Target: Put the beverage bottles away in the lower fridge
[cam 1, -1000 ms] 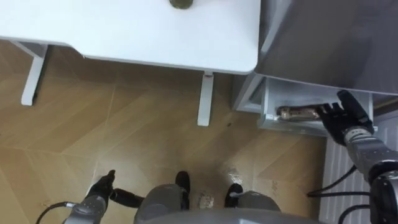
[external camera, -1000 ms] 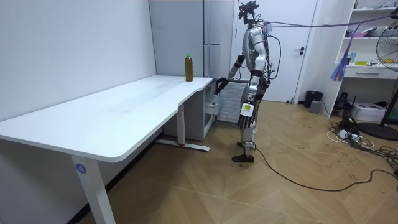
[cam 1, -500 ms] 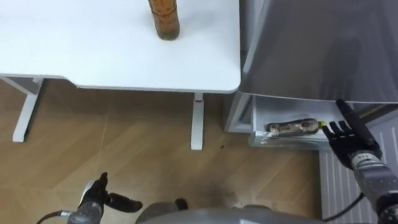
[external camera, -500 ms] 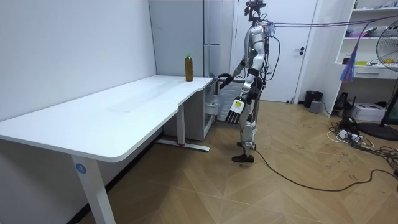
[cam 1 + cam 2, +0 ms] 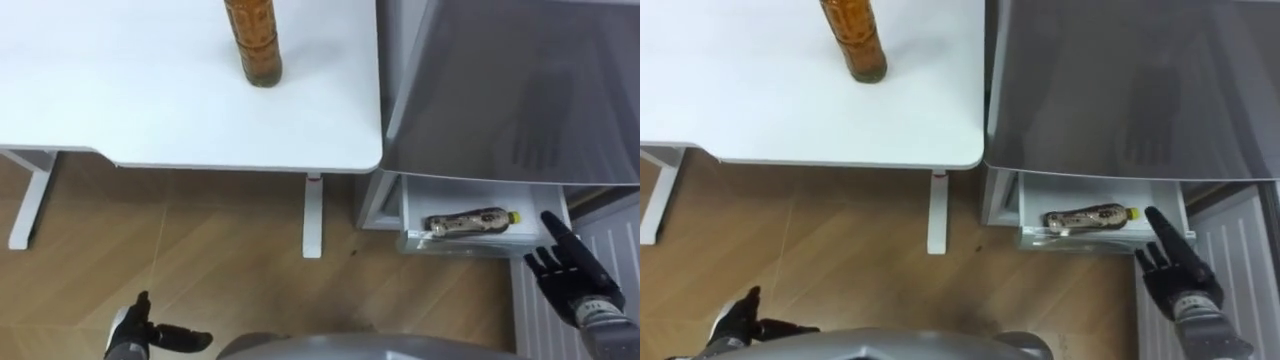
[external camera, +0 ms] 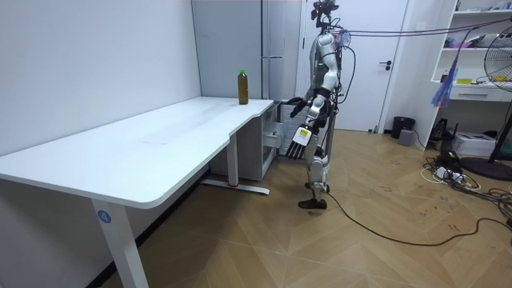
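So the robot's standing upright on the wood plank floor [image 5: 200, 240], right at the corner where the white bench [image 5: 130, 110] meets the tall grey fridge [image 5: 500, 90]. The fridge's white bottom drawer [image 5: 460, 245] is pulled open, and there's one brownish drink bottle with a yellow cap [image 5: 468, 221] lying on its side in it, cap pointing to the robot's right. The other drink, a tall amber bottle [image 5: 252, 40], is upright on the bench near the edge closest to the fridge. In the room view it's at the bench's far end, just in front of the robot.

Right hand [image 5: 570, 278] is just off the drawer's right front corner, fingers straight and spread, nothing in it, and it isn't touching the bottle. Left hand [image 5: 132, 328] hangs low over the floor at the lower left, fingers loose with the thumb sticking out to the side, empty too.
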Controlling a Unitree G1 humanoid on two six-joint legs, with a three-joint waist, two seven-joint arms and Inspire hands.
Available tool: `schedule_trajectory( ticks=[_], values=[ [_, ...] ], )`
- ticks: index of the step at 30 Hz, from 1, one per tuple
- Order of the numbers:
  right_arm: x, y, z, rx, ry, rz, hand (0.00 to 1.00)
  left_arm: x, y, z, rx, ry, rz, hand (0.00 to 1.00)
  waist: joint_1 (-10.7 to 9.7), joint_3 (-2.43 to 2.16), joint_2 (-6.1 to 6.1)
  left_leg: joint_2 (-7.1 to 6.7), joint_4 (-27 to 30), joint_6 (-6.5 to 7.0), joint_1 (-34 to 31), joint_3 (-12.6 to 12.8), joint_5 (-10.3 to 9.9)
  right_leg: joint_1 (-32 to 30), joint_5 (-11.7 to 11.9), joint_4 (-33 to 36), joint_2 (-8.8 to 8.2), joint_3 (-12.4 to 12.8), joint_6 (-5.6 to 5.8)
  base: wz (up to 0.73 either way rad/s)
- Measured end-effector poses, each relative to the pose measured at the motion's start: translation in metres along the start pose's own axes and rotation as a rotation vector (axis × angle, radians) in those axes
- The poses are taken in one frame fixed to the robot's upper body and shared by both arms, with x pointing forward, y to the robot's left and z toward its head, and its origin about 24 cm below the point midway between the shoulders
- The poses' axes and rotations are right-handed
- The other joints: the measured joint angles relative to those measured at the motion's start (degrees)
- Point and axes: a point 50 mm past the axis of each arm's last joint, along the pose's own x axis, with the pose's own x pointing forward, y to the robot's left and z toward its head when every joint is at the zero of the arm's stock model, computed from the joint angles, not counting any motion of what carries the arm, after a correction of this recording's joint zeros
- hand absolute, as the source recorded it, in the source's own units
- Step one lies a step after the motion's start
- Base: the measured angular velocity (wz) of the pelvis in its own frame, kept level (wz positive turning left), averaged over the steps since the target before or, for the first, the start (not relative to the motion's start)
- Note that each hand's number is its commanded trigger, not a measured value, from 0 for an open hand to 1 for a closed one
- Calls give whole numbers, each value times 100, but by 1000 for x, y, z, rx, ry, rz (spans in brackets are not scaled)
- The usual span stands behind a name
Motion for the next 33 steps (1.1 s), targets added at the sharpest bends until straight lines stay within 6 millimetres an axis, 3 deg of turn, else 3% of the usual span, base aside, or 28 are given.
schedule_trajectory(
  ticks=[6,10,15,21,24,33],
  values=[
    [-9,-26,-19,-80,79,-89,0,0,-1,-1,3,-1,3,0,-8,20,4,24,-32,-20,178,-30,-56,161,1,-4,36,35,-2,-3],
    [-14,-37,-35,-204,160,-121,0,0,-4,-8,22,33,12,0,27,9,16,30,-17,-22,215,-74,-61,173,14,6,66,166,-22,-16],
    [-16,-37,-70,-533,342,-107,0,3,-18,-6,-16,45,-15,0,89,-4,28,24,26,-16,186,-138,-64,162,41,6,76,173,-51,-2],
    [-18,-39,-83,-823,450,-97,0,4,-26,-12,-17,78,-27,0,130,-19,84,25,49,-8,192,-140,-80,181,43,3,80,195,-50,-1],
    [-20,-41,-88,-943,482,-105,0,3,-27,-18,-17,101,-31,0,230,28,70,26,-9,-10,293,-116,-84,208,43,2,97,320,-50,-16],
    [-22,-45,-95,-951,462,-150,0,2,-37,-14,-34,86,-42,0,248,8,107,25,-8,-8,273,-156,-93,194,49,-7,107,350,-50,-1]
  ],
)
